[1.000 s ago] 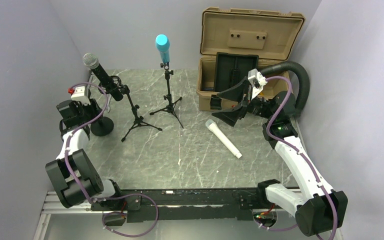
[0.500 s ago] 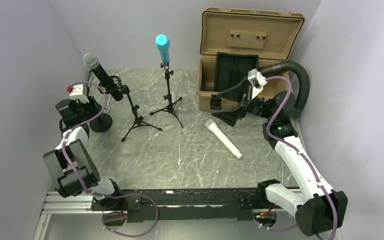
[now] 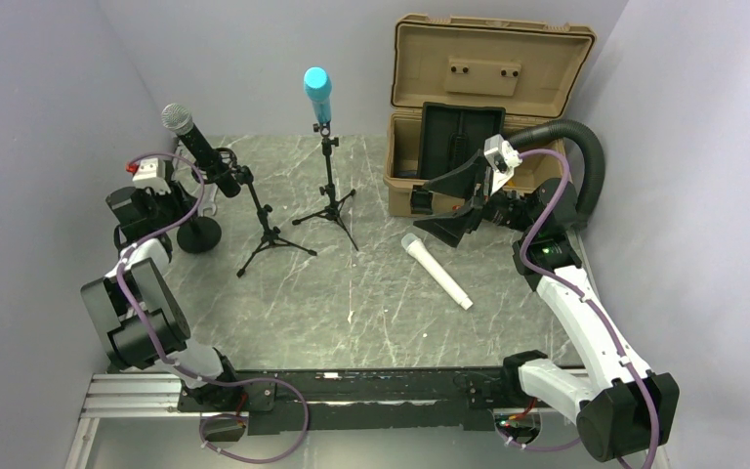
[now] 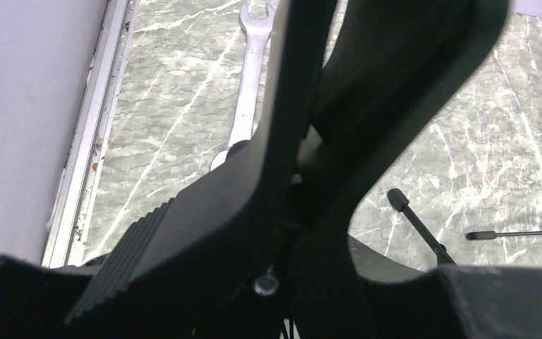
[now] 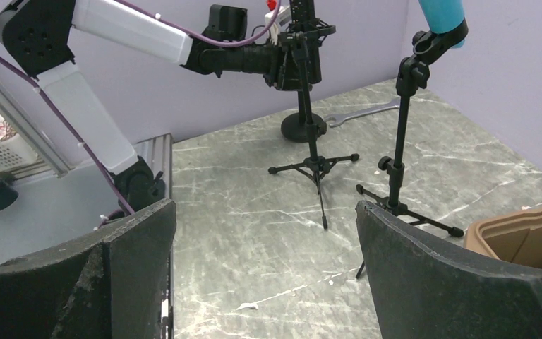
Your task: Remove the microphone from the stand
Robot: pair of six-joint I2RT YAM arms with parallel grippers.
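A black microphone (image 3: 200,147) with a silver mesh head sits tilted in the clip of a black tripod stand (image 3: 266,227) at the back left. My left gripper (image 3: 193,195) is at the clip on top of a separate round-based stand. In the left wrist view its fingers (image 4: 497,304) stand wide apart, and the black clip and stand (image 4: 303,176) fill the gap between them. The right wrist view shows this gripper (image 5: 289,60) against the stand top (image 5: 303,39). My right gripper (image 3: 439,217) is open and empty in front of the case.
A blue microphone (image 3: 317,90) stands on a second tripod (image 3: 329,200). A white microphone (image 3: 437,272) lies on the table. A wrench (image 4: 247,106) and a round black base (image 3: 198,239) lie near the left gripper. An open tan case (image 3: 479,107) is at the back right.
The left arm's elbow has swung left and its wrist has moved slightly back toward the wall. The black microphone stays in its clip. The right arm has not moved.
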